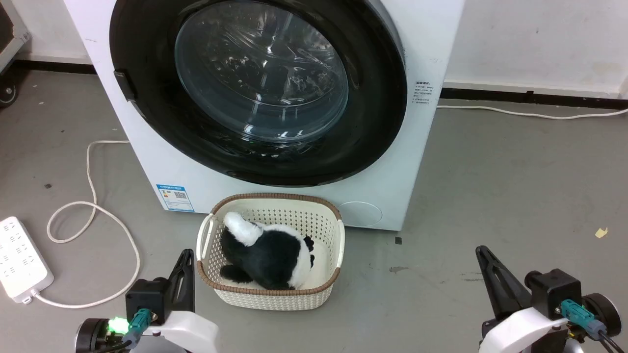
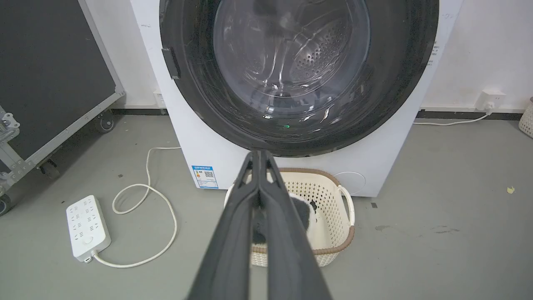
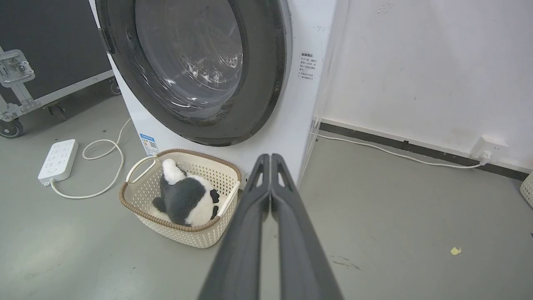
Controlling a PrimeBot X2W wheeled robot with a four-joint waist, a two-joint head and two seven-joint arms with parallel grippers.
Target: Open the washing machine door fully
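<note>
The washing machine door [image 1: 260,83] lies flat against the white machine [image 1: 431,44], its glossy black rim around a clear bulging glass bowl. A small dark handle [image 1: 125,84] sits on the rim's left side. The door [image 2: 291,62] also fills the top of the left wrist view, and it [image 3: 191,62] appears at an angle in the right wrist view. My left gripper [image 1: 186,256] rests low at the lower left, shut and holding nothing, fingertips [image 2: 258,153] pressed together. My right gripper [image 1: 482,251] is at the lower right, also shut and holding nothing, far from the door.
A cream basket [image 1: 274,294] holding a black-and-white plush toy [image 1: 267,252] stands on the floor right before the machine. A white power strip [image 1: 19,260] with a looping cord [image 1: 93,211] lies to the left. A wheeled black case [image 2: 50,83] stands further left. Another cord [image 1: 530,113] runs along the right wall.
</note>
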